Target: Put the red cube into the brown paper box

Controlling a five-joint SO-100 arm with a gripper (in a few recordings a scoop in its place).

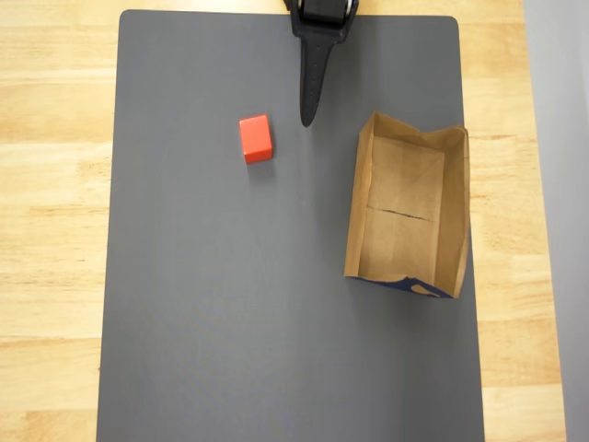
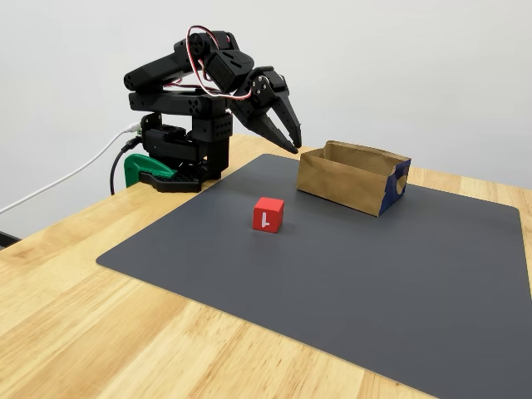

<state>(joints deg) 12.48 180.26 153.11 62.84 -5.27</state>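
The wooden tabletop (image 1: 55, 184) carries a gray mat (image 1: 230, 322). In the overhead view, the brown paper box (image 1: 454, 212) sits at three o'clock. My gripper (image 1: 306, 118), at twelve, hangs closed and empty. The red cube (image 1: 256, 138) rests at eleven, just beside my gripper.

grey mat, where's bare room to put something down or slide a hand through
Most of the grey mat is bare: the whole stretch below the red cube and left of the brown paper box in the overhead view. It is tightest at the top, where the gripper points down between cube and box.
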